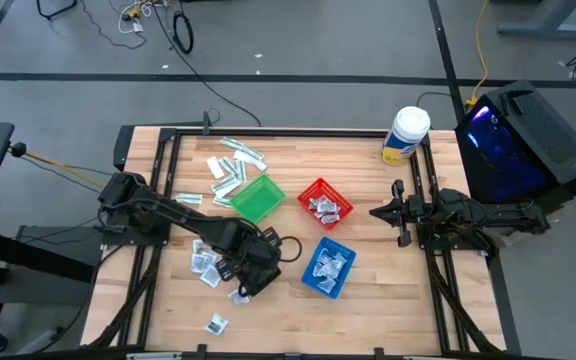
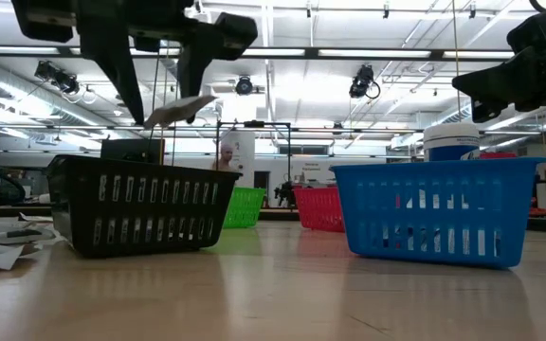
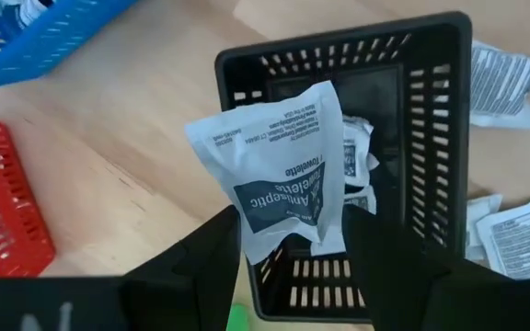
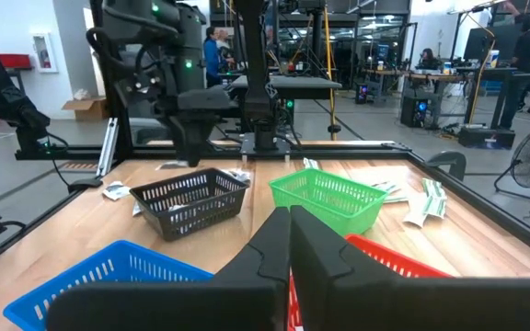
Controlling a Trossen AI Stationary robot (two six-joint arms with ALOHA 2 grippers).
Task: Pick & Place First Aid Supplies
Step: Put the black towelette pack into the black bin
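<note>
A flat white-and-blue antiseptic towelette sachet is pinched at its lower edge by the left gripper, above the black slatted plastic basket; light, floppy, probably slippery. Right gripper is parked, clenched empty.

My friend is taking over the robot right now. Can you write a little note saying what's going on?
Left gripper: shut on a sachet, above the black basket.
Right gripper: shut, holds nothing, waits at the table's right side.
Done: sachets already lie in the black, red and blue baskets.
Left: drop this sachet; loose sachets beside the black basket and strips near the green basket wait on the table.
</note>
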